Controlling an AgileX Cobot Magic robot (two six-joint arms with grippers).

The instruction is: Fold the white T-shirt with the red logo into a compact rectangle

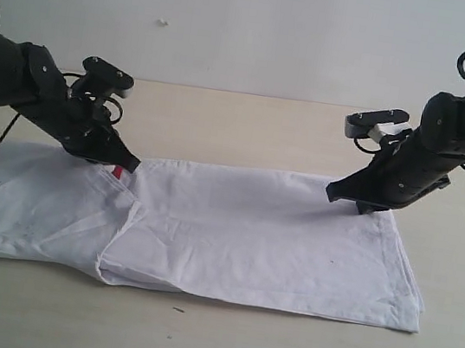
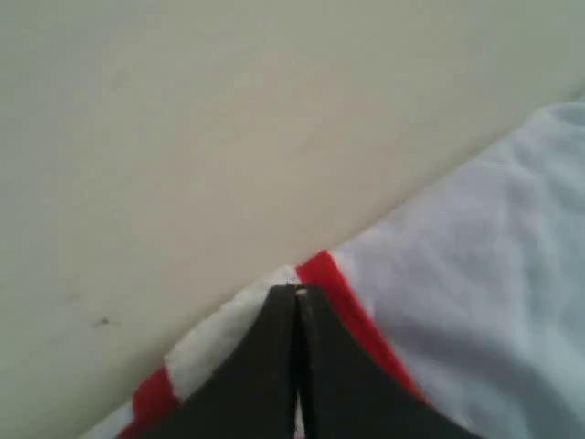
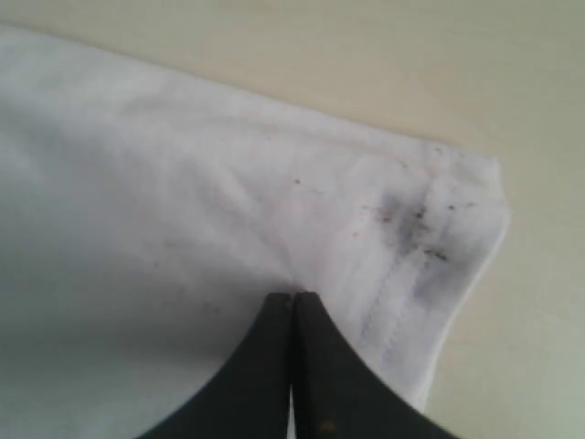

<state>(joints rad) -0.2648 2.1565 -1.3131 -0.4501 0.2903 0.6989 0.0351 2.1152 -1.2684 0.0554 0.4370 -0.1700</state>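
table (image 1: 217, 338), shirt (image 1: 249, 238) lying flat across it in a long folded band, logo (image 1: 116, 172) peeking out at its far edge by the left jaws, pressed shut, right jaws shut too, tips at the far hem

white T-shirt (image 1: 249, 238): plain white, creases shaded pale grey
hem corner (image 3: 430, 229): white, peppered with small dark specks along the T-shirt's stitching
red logo (image 2: 352, 311): bright red border around fuzzy white, at the T-shirt's edge
table (image 1: 249, 124): pale beige, unpatterned, around the T-shirt
wall (image 1: 264, 21): off-white, beyond the T-shirt
left gripper (image 2: 297, 291): black
right gripper (image 3: 293, 297): black
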